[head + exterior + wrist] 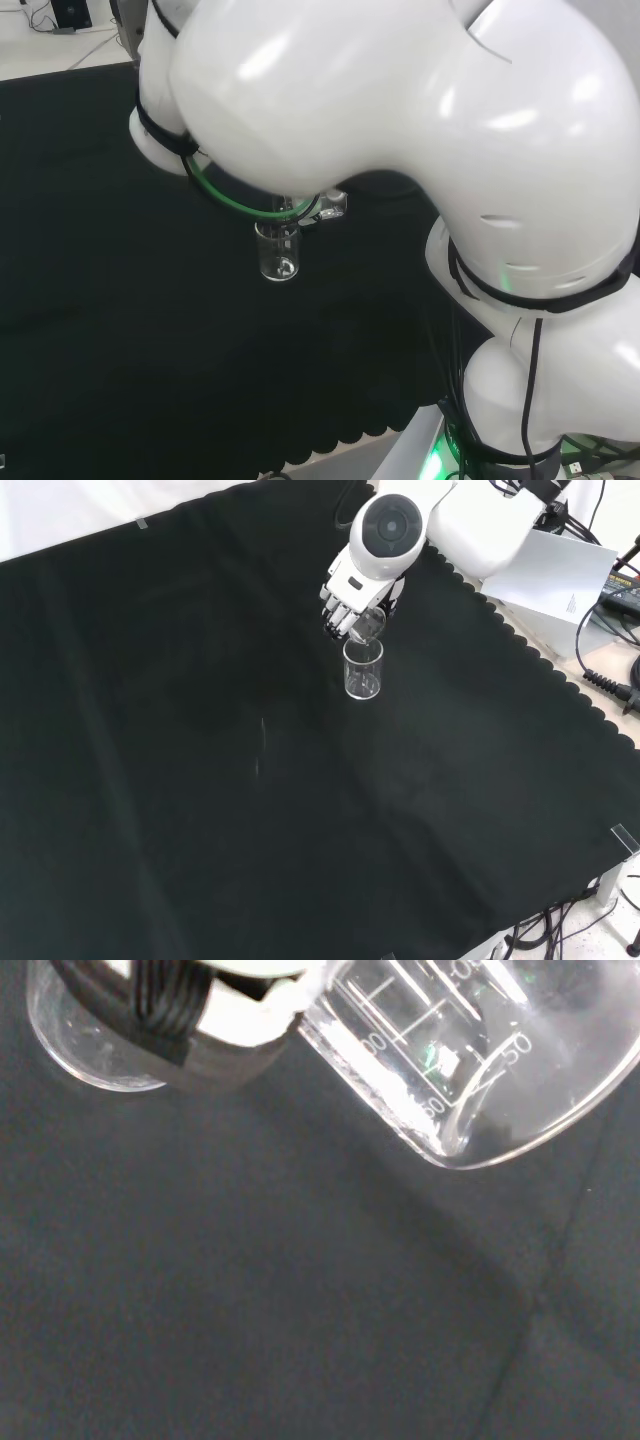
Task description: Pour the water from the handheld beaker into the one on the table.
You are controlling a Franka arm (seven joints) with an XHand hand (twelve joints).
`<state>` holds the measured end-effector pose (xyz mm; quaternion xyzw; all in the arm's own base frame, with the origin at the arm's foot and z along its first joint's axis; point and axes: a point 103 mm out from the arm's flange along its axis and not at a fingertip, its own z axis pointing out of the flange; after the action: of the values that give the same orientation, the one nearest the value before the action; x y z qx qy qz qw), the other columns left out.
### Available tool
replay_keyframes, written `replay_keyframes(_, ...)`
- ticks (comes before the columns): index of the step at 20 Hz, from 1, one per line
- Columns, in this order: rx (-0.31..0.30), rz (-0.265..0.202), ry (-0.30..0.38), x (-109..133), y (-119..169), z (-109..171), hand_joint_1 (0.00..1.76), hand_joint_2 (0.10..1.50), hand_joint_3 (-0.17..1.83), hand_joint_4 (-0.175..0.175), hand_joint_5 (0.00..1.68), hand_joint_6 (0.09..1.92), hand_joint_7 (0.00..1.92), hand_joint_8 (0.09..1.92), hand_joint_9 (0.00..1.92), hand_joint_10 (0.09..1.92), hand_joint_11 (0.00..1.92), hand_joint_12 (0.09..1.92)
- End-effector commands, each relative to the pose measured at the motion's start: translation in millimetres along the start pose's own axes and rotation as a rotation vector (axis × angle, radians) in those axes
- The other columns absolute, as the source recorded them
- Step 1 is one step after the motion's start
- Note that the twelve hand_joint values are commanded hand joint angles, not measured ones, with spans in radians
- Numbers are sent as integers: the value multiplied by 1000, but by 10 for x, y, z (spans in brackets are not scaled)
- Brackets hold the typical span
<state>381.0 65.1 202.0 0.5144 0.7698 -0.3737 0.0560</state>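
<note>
Fingers of the hand (345, 608) curl round a clear beaker (368, 626), which tilts with its mouth over a second beaker (363, 668) standing upright on the black cloth (200, 780). From the front, the standing beaker sits just at six o'clock of the hand, under the tipped rim. The wrist camera catches the tilted beaker's printed scale (420, 1040).

Light: bright, even, from overhead.
Glare: on white arm link (400, 90).
Blur: hand (215, 1020) close up.
Cloth (200, 780): dark, softly shadowed.
</note>
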Motion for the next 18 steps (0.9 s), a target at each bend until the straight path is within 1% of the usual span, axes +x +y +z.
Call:
replay_keyframes(1, 8, 8, -45, 15, -9, -31, 1424, 1023, -175, -175, 1332, 411, 1280, 485, 1515, 214, 1255, 992)
replay_keyframes(7, 13, 14, -80, 17, -12, -51, 1424, 1023, -175, -175, 1331, 413, 1279, 487, 1511, 224, 1256, 993)
replay_keyframes(12, 16, 16, -90, 24, -12, -74, 1424, 1023, -175, -175, 1329, 416, 1277, 488, 1507, 233, 1257, 992)
replay_keyframes(15, 30, 19, -108, 38, -4, -92, 1424, 1023, -175, -175, 1329, 417, 1277, 489, 1505, 239, 1256, 992)
replay_keyframes(18, 41, 31, -123, 51, 3, -100, 1424, 1024, -175, -175, 1328, 418, 1277, 489, 1503, 243, 1255, 992)
